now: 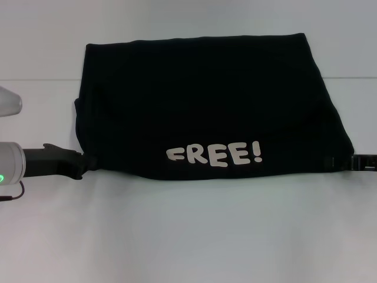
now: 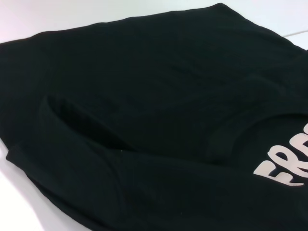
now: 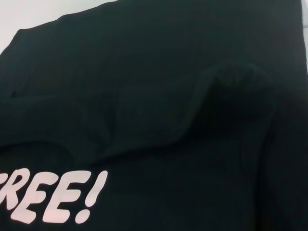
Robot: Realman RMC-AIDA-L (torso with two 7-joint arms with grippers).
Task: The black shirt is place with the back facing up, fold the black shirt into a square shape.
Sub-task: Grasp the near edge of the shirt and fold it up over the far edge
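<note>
One black shirt [image 1: 206, 100] lies on one white table [image 1: 188, 236], folded into a wide block. It bears one printed word, "FREE!" [image 1: 214, 154], made of four letters and one exclamation mark, near the shirt's front edge. Two tools show: the left tool [image 1: 88, 162] at the shirt's front left corner, and the right tool [image 1: 353, 161] at the shirt's front right corner. One green light [image 1: 2, 177] glows on the left arm, left of the shirt.

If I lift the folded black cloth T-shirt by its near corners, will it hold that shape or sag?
The black cloth T-shirt will probably sag: its folded layers show soft ridges and hollows in both wrist views. The fold may slip open, since nothing visibly pins the layers. On the smooth white table it would likely slide and bunch if pushed.
</note>
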